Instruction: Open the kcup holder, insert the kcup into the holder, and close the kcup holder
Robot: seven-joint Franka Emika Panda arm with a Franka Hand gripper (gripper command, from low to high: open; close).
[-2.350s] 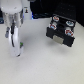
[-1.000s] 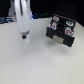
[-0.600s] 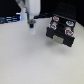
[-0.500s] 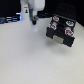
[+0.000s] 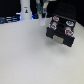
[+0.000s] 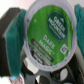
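Note:
The kcup (image 6: 52, 29), a white pod with a green lid printed "Dark Magic", fills the wrist view. My gripper (image 6: 49, 33) is shut on it, and the teal fingers (image 6: 17, 36) press its sides. Beneath the pod lies part of the black kcup holder (image 6: 50, 76), showing curved slot edges. In the exterior view the kcup holder (image 5: 60, 33) is a black box towards the exterior view's right at the back. My gripper (image 5: 42, 11) hangs just beyond its far left corner. The pod itself shows there as a small white shape.
Red-and-white-topped pods (image 5: 55, 21) sit in the open drawer of the black box. A tall white post (image 5: 25, 9) stands at the back, on the exterior view's left of the arm. Dark equipment lines the back edge of the white table (image 5: 30, 55).
The arm has travelled from the exterior view's left towards the back and right, ending close to the black box, with the pod still in its grip.

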